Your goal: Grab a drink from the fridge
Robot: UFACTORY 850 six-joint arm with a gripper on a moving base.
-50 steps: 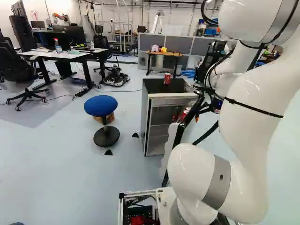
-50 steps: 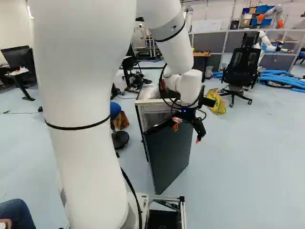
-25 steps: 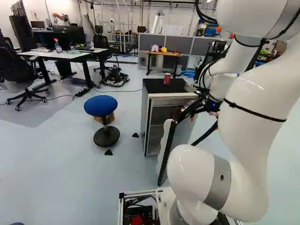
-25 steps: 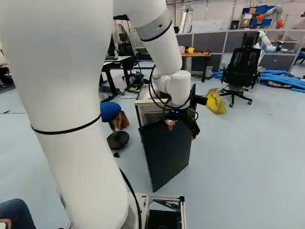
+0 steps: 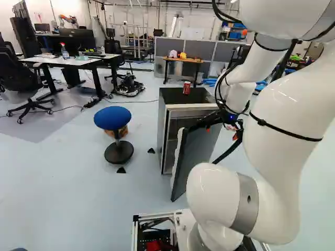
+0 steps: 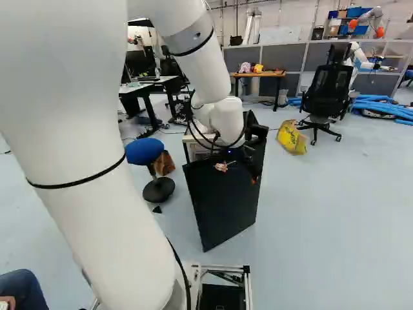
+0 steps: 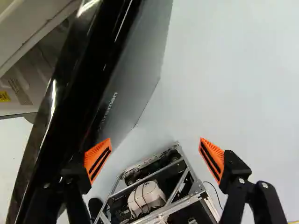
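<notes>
At the right of the left base view my gripper (image 5: 221, 133) is at the upper part of the fridge door (image 5: 197, 151). The door stands partly open, its dark outer face towards the base. In the wrist view the gripper (image 7: 155, 140) is open with no object held; one finger overlaps the door's glossy black edge (image 7: 70, 88), and the other is over the floor. Whether that finger touches the door, I cannot tell. A red can (image 5: 187, 88) stands upright on top of the fridge (image 5: 163, 123). The drinks inside are hidden by the door.
A blue stool (image 5: 112, 118) stands beside the fridge. Beyond are a wooden table (image 6: 258, 74), a black office chair (image 6: 328, 90), a yellow bag (image 6: 292, 137) and another robot (image 6: 368, 19). The base's metal frame (image 7: 180, 186) shows beneath the gripper.
The door has swung partway towards the fridge's front, covering the red cans seen beside it earlier. My arm and gripper have moved left with it. The base has not moved.
</notes>
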